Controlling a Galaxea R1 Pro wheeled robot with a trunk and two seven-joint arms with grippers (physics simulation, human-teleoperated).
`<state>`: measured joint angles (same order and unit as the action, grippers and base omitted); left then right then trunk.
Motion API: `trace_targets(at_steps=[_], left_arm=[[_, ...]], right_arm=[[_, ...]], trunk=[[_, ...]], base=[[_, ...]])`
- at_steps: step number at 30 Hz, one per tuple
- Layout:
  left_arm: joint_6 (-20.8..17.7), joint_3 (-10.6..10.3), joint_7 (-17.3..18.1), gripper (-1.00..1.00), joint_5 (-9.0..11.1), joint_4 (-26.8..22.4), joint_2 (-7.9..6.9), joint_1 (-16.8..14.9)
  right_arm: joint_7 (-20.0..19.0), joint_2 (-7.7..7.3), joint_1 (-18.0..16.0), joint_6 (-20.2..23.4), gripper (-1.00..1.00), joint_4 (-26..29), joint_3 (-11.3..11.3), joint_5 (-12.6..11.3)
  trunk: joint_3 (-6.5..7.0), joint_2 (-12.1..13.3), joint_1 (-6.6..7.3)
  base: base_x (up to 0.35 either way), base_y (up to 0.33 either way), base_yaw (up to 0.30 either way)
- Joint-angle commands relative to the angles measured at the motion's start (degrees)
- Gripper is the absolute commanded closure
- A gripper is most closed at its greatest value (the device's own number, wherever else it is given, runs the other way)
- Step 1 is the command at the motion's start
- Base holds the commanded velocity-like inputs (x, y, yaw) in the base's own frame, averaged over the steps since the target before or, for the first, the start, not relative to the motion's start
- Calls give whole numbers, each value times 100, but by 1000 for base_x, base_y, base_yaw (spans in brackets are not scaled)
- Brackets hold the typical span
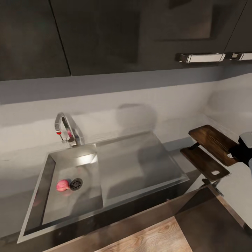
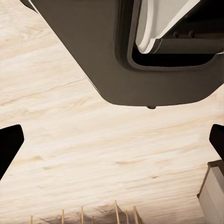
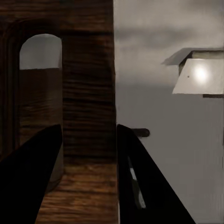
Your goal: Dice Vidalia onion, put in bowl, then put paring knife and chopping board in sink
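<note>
Left to right: chrome tap [image 1: 67, 128] with red knob behind the sink [image 1: 140, 161]; the onion [image 1: 62, 185], reddish, in the basin touching the dark drain [image 1: 76, 183]; bare steel drainboard; then the chopping board [image 1: 210, 154], lifted off the countertop [image 1: 241, 185] and mirrored in its gloss. My right gripper [image 3: 88, 140] is clamped on the chopping board's end beside its slot hole [image 3: 39, 51]; my left gripper [image 2: 112, 144] hangs with fingers apart over wood floor. Risk, as I judge it: held at one end, the board could pivot and slip, or clip the sink rim.
</note>
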<state>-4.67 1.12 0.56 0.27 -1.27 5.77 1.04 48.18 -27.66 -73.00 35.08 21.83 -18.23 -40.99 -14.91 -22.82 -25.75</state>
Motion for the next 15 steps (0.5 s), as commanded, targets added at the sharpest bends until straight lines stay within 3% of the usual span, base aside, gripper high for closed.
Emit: trace_targets(at_steps=[1,4,15], left_arm=[[-28,11,6,-100,2,-13,1,2],[-26,11,6,-100,2,-13,3,2],[-26,11,6,-100,0,-15,12,2]], right_arm=[[37,4,-5,36,100,15,14,-29],[34,82,-7,404,100,15,124,-38],[-47,166,-9,1209,100,53,152,-44]], trunk=[[-8,-10,-3],[-8,-10,-3],[-8,-10,-3]], base=[[0,0,0],[0,0,0],[0,0,0]])
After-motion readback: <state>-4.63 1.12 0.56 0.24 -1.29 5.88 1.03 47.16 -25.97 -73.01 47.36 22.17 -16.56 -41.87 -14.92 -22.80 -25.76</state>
